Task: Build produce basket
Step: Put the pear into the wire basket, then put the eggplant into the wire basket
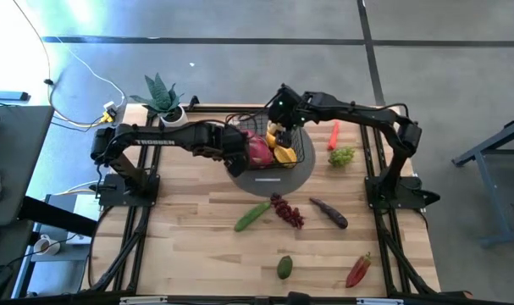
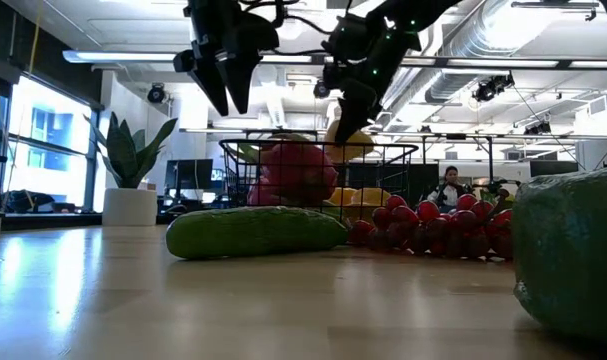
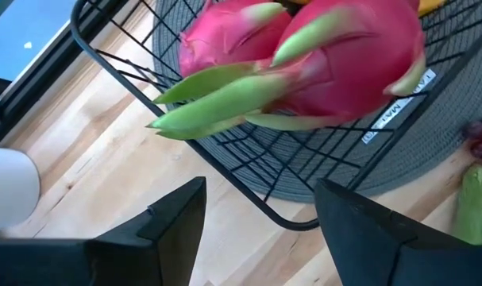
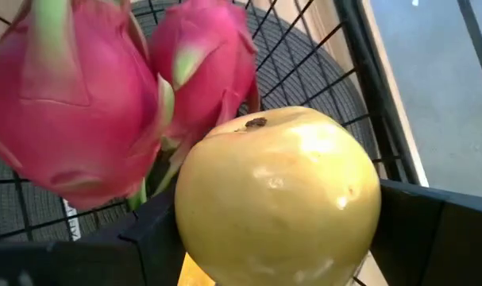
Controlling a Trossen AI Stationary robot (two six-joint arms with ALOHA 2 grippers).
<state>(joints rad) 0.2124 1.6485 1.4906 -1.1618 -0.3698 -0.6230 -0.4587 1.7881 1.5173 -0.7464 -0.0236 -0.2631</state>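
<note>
The right hand [image 4: 272,238] grips a yellow pear [image 4: 276,199] just above the basket [image 1: 301,151], two pink dragon fruits [image 4: 106,95] lying close beside it. The left hand [image 3: 256,222], fingers spread and empty, hovers at the basket's opposite rim. Beyond them on the wooden tabletop [image 1: 189,237] lie a cucumber [image 1: 252,215], purple grapes [image 1: 287,210], an avocado [image 1: 284,267] and chillies [image 1: 358,269].

Left gripper [image 3: 256,230] open, hovering empty; right gripper [image 4: 272,238] clamped, both arms reaching toward centre.
</note>
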